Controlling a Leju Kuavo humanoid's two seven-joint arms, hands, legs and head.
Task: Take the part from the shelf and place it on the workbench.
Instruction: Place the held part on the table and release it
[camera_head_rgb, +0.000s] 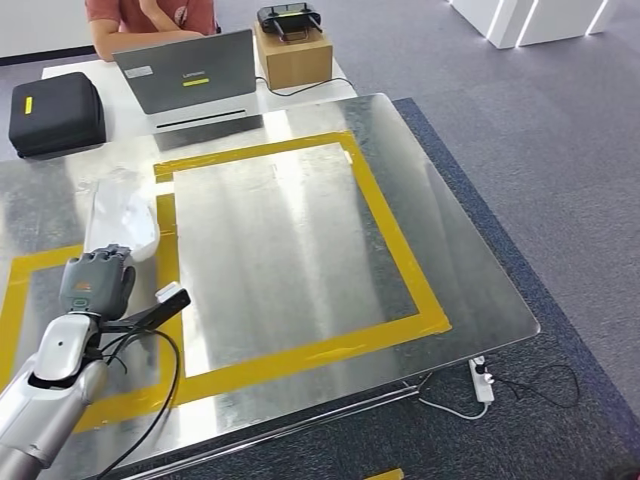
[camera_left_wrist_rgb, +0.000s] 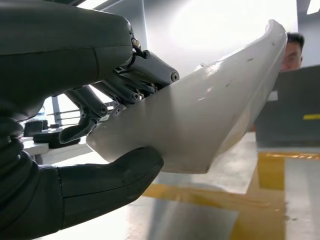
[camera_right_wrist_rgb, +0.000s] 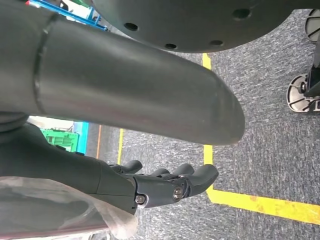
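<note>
Low in the frame's lower left, the silver left hand (camera_head_rgb: 96, 284) grips the curved white plastic part (camera_head_rgb: 121, 220), holding it over the shiny metal workbench (camera_head_rgb: 302, 250) beside the yellow tape border (camera_head_rgb: 392, 240). Upper left, a grey laptop (camera_head_rgb: 192, 75). Hanging over carpet, the right hand (camera_right_wrist_rgb: 166, 182) holds nothing, fingers loosely extended.

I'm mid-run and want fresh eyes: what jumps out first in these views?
First, the white curved part, held by the left hand over the left side of the shiny metal workbench, apparently not yet set down. Next, the yellow tape rectangle framing the bench's middle. Beyond the far edge a person sits behind a grey laptop, and the right hand hangs over carpet holding nothing.
</note>
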